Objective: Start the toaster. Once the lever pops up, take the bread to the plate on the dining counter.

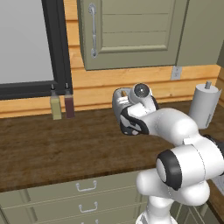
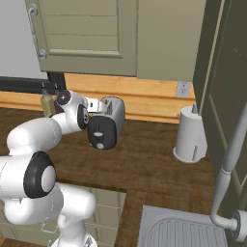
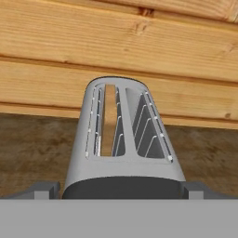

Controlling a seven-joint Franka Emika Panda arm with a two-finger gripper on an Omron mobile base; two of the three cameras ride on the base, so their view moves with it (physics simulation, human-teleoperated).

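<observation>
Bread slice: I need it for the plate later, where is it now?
In the hand view, the bread stands in the toaster's left slot, against the wooden back wall.

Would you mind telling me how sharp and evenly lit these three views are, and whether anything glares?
Left base view: soft, slightly blurred render, a small bright highlight on the arm's joint cap. Right base view: even light, faint shadow under the toaster. Hand view: sharpest; the bread in its slot reads clearly, no glare.

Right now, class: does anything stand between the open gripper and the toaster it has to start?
Nothing visible does. In the hand view the toaster lies directly ahead of the gripper, its fingertips spread to either side of the near end. The bread sits in the left slot.
</observation>
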